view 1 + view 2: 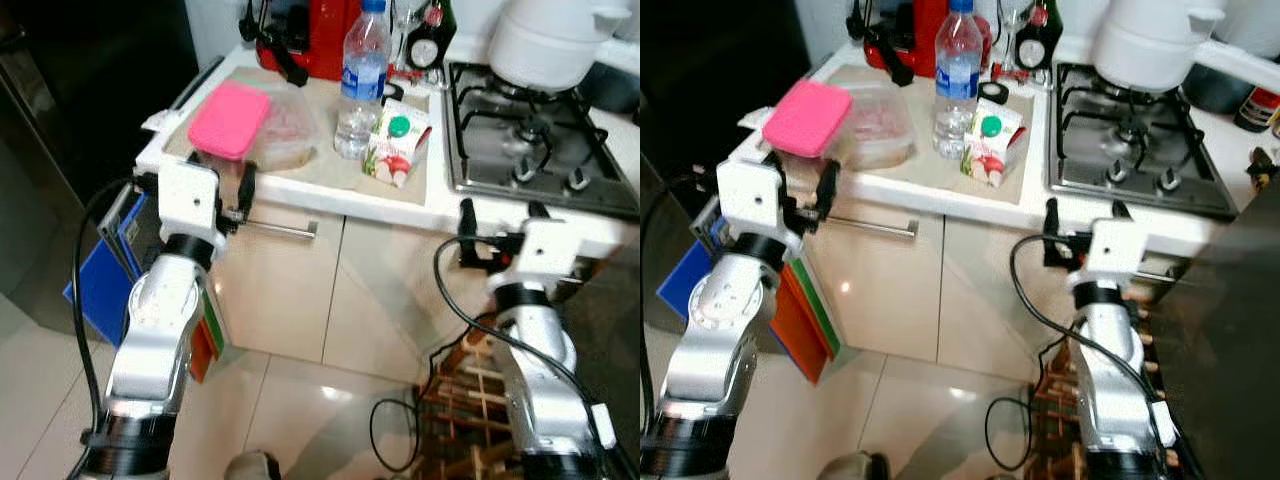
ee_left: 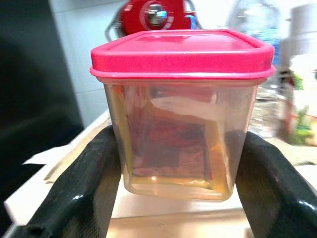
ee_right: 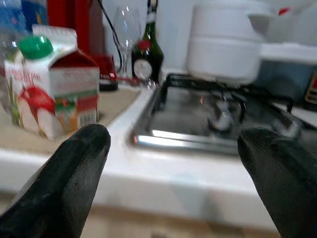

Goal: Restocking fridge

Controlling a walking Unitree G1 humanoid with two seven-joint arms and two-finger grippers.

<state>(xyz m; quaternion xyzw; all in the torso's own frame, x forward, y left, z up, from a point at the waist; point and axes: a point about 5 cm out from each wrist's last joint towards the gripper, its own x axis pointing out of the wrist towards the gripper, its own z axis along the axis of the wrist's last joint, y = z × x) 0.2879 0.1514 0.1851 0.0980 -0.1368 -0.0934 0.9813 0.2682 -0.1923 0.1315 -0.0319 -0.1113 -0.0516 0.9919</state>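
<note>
The clear plastic container (image 2: 178,129) with pink lid (image 1: 230,118) is held above the counter's (image 1: 330,185) front-left corner, gripped by the closed left gripper (image 2: 173,193); right gripper (image 3: 173,173) released; judged rigid, smooth, moderately heavy: grip mid-wall below the lid.

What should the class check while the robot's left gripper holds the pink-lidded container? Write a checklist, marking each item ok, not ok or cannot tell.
1. Left gripper closed, a finger either side of the pink-lidded container: ok.
2. Fingers pressing on the container walls: ok.
3. Pink lid seated flat on the container: ok.
4. Water bottle and juice carton standing apart from the container: ok.
5. Right gripper open, holding nothing, in front of the counter edge: ok.
6. Fridge door open and ready: cannot tell.
</note>
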